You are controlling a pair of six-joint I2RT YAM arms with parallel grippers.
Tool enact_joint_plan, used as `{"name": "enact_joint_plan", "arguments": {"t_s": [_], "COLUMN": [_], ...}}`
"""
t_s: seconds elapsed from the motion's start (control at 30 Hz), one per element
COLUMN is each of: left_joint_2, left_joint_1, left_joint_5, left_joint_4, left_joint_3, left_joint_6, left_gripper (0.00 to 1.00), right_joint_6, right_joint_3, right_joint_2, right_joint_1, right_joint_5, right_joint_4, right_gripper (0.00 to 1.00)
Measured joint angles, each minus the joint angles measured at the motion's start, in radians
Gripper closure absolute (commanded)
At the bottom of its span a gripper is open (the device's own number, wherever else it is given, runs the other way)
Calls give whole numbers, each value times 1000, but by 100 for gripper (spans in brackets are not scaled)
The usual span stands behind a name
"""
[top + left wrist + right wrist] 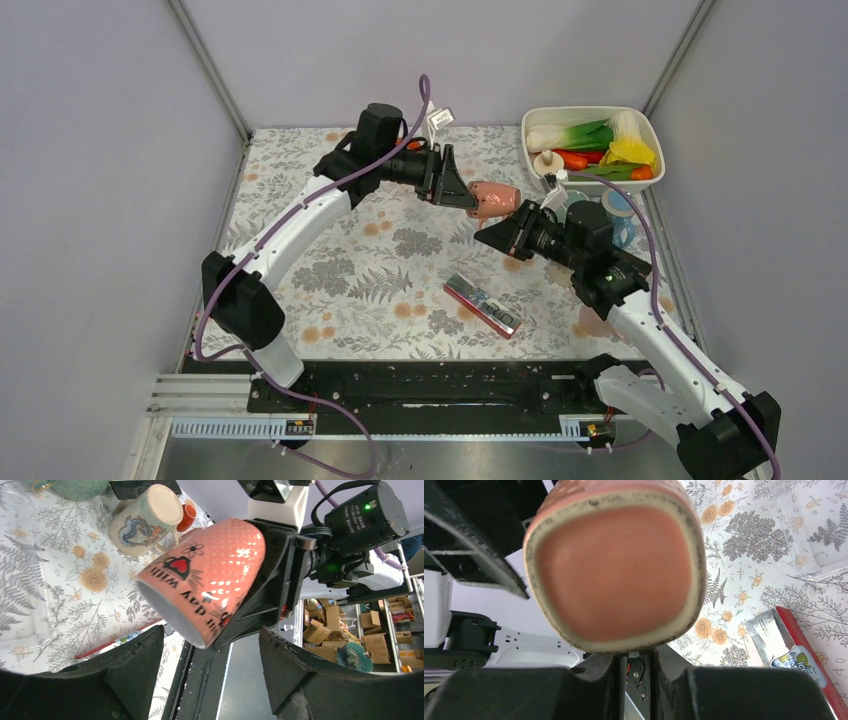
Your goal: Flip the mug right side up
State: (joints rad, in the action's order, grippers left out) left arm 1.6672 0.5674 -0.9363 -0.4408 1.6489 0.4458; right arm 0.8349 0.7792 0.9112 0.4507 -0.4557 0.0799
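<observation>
The pink mug [494, 199] with a heart and black lettering hangs in the air above the middle of the flowered mat, lying on its side. In the left wrist view its mouth [210, 580] points at my left gripper [211, 632], whose jaws stand wide apart on either side of the rim without touching it. My left gripper [462, 192] sits just left of the mug. My right gripper [505, 232] holds the mug from below right. In the right wrist view the mug's base [616, 570] fills the frame and my right gripper [638, 655] is nearly closed under it; the handle is hidden.
A white bin of toy vegetables [590, 140] stands at the back right. A cream seahorse mug [145, 522] and a teal mug [75, 487] stand near it. A flat red packet [484, 305] lies on the mat in front of the right arm.
</observation>
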Motion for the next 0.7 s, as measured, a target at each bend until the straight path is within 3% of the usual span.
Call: {"name": "enact_joint_plan", "arguments": {"t_s": [0.07, 0.17, 0.23, 0.33, 0.37, 0.4, 0.5, 0.53, 0.57, 0.7], "left_joint_2": [0, 0, 0, 4, 4, 3, 2, 2, 2, 35], "left_joint_1": [8, 29, 36, 29, 26, 24, 21, 20, 23, 37], "left_joint_5": [-4, -27, -32, -39, -53, -90, -132, -124, -97, 81], "left_joint_4": [8, 77, 137, 230, 261, 311, 386, 383, 354, 71], "left_joint_3": [-2, -21, -39, -62, -69, -82, -103, -105, -102, -10], "left_joint_6": [10, 79, 144, 240, 262, 275, 297, 304, 293, 100], "left_gripper": [33, 47, 63, 99, 100, 100, 100, 100, 100, 100], "right_joint_6": [0, 2, 7, 27, 39, 60, 96, 90, 86, 29], "right_joint_3": [0, 0, 0, -1, -4, -9, -18, -20, -23, -48], "right_joint_2": [10, 26, 27, 27, 27, 27, 27, 28, 30, 31], "right_joint_1": [0, 0, 0, 0, -1, -3, -6, -5, -2, 2], "right_joint_5": [-2, -8, -8, -18, -22, -37, -55, -50, -41, 32], "right_joint_4": [-1, -10, -26, -82, -97, -113, -131, -135, -135, -94], "right_gripper": [100, 100, 100, 100, 100, 92, 29, 12, 2, 1]}}
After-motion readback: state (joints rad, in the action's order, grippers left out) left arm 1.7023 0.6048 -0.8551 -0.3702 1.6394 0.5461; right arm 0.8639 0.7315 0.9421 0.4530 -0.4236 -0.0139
